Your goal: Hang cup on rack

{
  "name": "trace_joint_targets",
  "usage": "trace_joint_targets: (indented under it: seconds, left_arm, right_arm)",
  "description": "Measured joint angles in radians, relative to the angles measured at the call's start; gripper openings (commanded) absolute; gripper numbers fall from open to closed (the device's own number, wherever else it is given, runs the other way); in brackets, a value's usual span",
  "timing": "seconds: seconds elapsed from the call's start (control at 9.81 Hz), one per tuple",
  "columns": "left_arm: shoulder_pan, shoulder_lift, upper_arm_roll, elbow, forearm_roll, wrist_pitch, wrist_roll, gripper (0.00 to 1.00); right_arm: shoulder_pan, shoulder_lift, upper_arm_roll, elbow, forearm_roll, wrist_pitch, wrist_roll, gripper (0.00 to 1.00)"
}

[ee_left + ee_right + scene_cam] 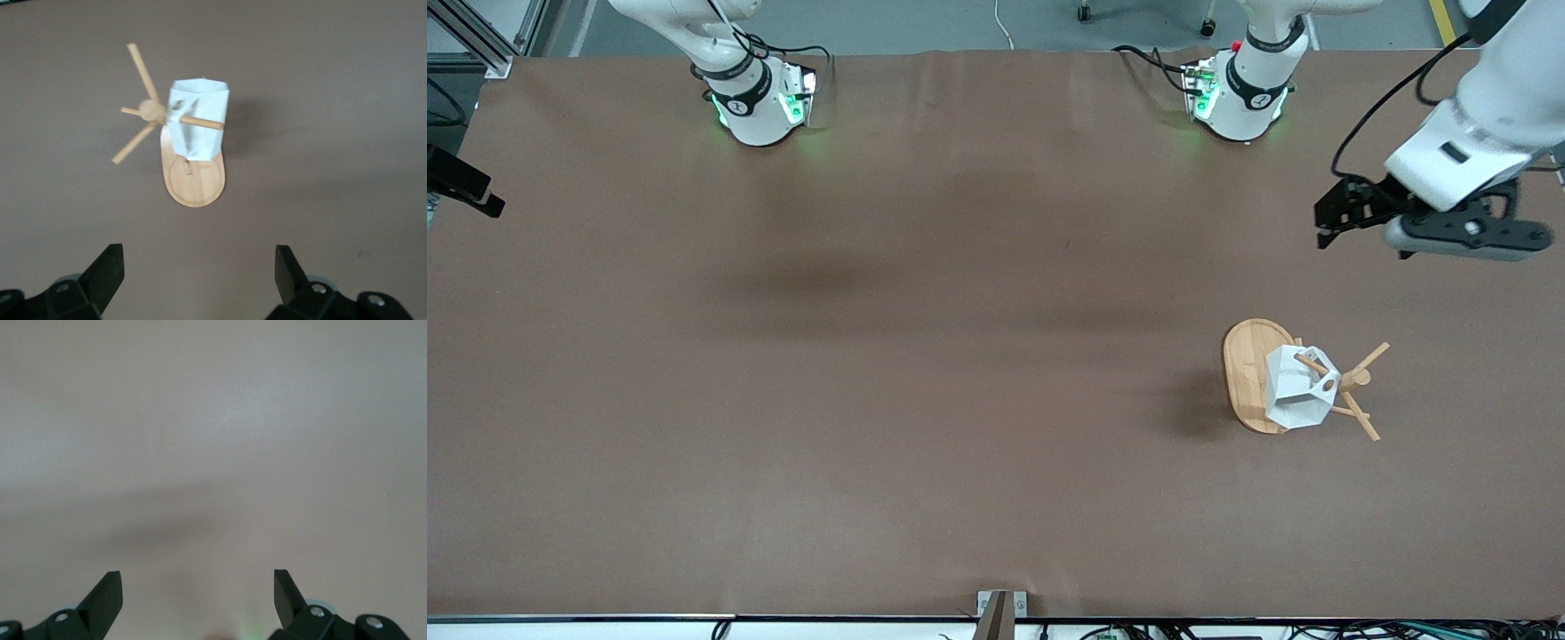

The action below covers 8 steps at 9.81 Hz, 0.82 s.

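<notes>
The white faceted cup [1294, 391] hangs by its handle hole on a peg of the bamboo rack [1245, 373], which stands toward the left arm's end of the table. The cup leans over the oval base. My left gripper [1327, 222] is open and empty, up in the air over bare table at the left arm's end, apart from the rack. Its wrist view shows the cup [203, 100] on the rack [195, 187], well clear of the open gripper [199, 267]. My right gripper [198, 587] is open and empty over bare table; only its fingers show at the edge of the front view.
The two arm bases [760, 107] [1240, 98] stand along the table's edge farthest from the front camera. My right gripper [463, 187] juts in at the right arm's end. A small metal bracket [1000, 609] sits at the edge nearest the front camera.
</notes>
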Motion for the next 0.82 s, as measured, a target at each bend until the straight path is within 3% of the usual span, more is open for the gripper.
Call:
trace_joint_targets:
  seconds: [0.41, 0.82]
  left_arm:
    - [0.091, 0.0, -0.095, 0.044, 0.0, -0.12, 0.006, 1.0]
    - [0.101, -0.005, -0.095, 0.038, 0.0, -0.133, 0.0, 1.0]
  right_arm:
    - [0.0, 0.001, 0.0, 0.001, 0.0, 0.001, 0.0, 1.0]
    - [0.0, 0.001, 0.002, 0.002, 0.0, 0.001, 0.0, 1.0]
